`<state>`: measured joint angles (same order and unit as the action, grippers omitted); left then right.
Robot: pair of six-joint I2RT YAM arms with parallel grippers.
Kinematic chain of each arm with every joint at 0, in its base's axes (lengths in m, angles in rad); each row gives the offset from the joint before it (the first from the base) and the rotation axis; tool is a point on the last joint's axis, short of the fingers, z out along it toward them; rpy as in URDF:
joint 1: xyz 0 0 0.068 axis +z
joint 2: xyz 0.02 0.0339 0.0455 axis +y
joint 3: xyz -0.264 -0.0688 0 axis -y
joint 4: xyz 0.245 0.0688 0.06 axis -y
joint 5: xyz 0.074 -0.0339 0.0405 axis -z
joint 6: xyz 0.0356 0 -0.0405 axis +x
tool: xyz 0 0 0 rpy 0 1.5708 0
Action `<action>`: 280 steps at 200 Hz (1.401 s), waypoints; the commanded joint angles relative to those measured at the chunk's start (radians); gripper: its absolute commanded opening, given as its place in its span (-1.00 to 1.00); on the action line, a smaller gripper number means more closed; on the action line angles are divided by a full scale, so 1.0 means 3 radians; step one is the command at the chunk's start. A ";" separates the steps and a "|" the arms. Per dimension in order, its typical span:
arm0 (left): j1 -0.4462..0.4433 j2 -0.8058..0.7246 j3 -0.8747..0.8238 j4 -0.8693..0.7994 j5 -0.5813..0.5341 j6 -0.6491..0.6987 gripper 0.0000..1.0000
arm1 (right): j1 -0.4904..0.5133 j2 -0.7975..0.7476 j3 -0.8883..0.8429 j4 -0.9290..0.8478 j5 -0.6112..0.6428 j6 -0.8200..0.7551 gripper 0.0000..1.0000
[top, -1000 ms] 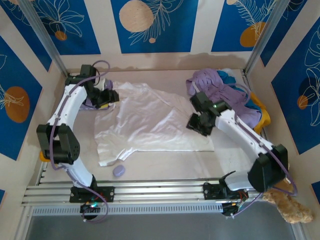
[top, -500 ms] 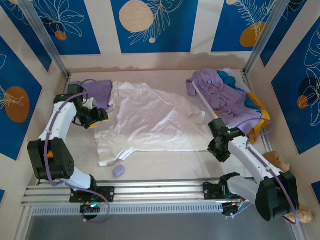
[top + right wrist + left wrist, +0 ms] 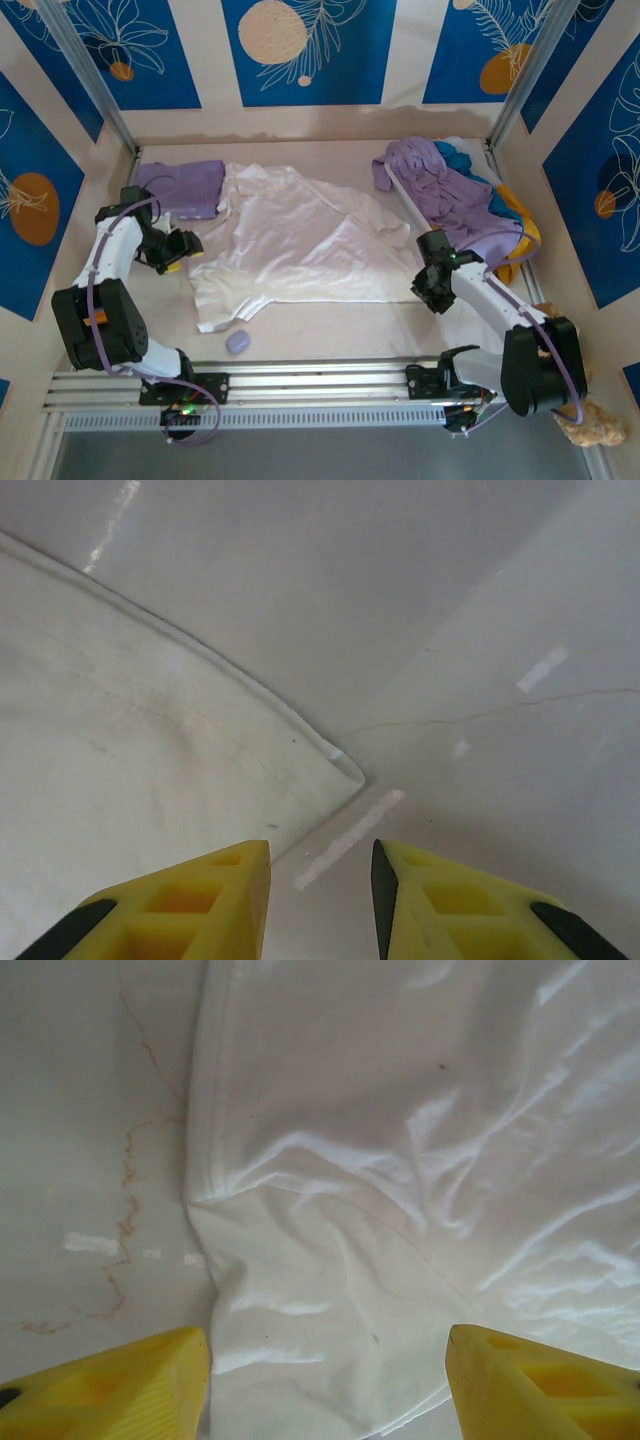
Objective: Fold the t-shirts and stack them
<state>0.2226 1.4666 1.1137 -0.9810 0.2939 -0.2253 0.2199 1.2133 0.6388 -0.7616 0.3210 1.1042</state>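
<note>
Big white cloth t-shirt (image 3: 310, 240) is spread out mid-desk (image 3: 340, 325). The left end effector (image 3: 190, 245) hovers over the sleeve by the left edge, yellow fingers (image 3: 110, 1385) wide apart, holding nothing. The right end effector (image 3: 431, 289) is over the hem corner toward the right edge, narrow gap, also empty. Folded lavender shirt (image 3: 185, 188) sits in the far left corner, and a heap of lavender, teal and yellow shirts (image 3: 450, 185) in the far right.

Pale table (image 3: 345, 325), white t-shirt (image 3: 300, 240), lavender blob (image 3: 238, 342)

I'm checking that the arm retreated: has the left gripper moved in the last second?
Yes. The left gripper has pulled back from the folded lavender shirt toward the near rail, and is now at the edge of the white shirt.
</note>
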 commanded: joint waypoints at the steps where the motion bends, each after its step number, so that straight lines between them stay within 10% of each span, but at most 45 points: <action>1: 0.0075 -0.0104 -0.0011 0.0018 -0.0089 0.0038 0.29 | -0.0002 0.0118 -0.0017 0.0091 -0.0053 -0.0025 -0.34; 82: 0.0215 -0.0033 -0.0176 0.0102 0.0125 -0.0103 0.28 | 0.0030 0.0343 -0.0120 0.0240 0.0060 0.0017 -0.50; 150: 0.0224 -0.0074 -0.0312 0.0016 -0.0168 -0.0094 0.22 | 0.0078 0.0089 -0.0077 0.0160 0.0073 -0.0095 -1.00; 280: 0.0215 0.0541 -0.0586 0.0122 -0.0184 -0.0291 -0.01 | 0.0172 -0.0286 0.0051 0.0044 -0.0083 -0.0192 -1.00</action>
<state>0.2787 1.5776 0.9577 -0.9455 0.2386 -0.2935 0.2623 1.1355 0.6220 -0.7292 0.3134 1.0557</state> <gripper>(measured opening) 0.511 0.061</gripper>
